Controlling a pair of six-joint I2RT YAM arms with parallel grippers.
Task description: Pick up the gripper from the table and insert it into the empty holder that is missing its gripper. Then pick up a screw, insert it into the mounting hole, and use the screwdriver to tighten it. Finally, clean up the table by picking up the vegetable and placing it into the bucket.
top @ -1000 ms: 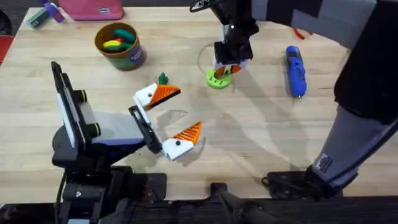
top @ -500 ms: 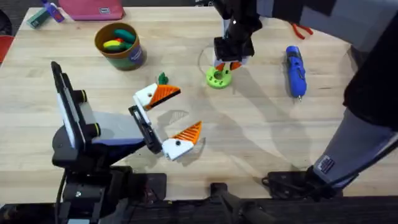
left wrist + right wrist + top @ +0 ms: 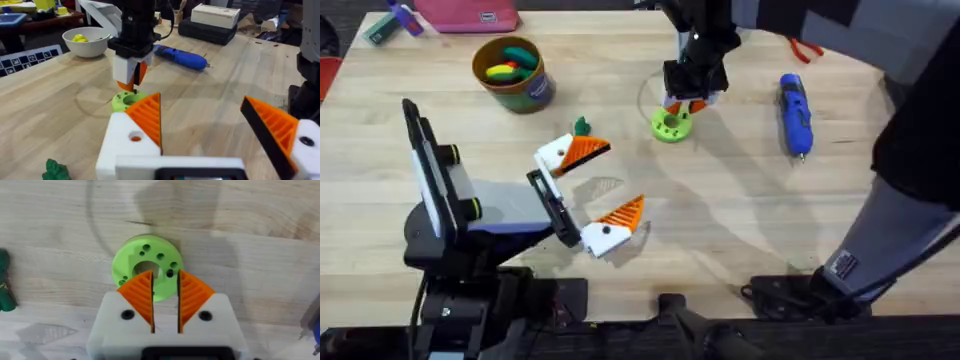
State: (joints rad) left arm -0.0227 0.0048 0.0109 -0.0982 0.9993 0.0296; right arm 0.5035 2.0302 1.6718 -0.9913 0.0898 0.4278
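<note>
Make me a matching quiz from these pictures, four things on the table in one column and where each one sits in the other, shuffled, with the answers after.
Things:
1. green round plastic disc
2. blue pen-shaped screwdriver
3. teal round bucket with golden rim
4. small dark-green toy vegetable

Places:
A. far left part of the wooden table, toys inside
B. directly under the right hand
C. lying to the right of the disc
D. just beyond the open left hand

Pairs: 1-B, 2-C, 3-A, 4-D
</note>
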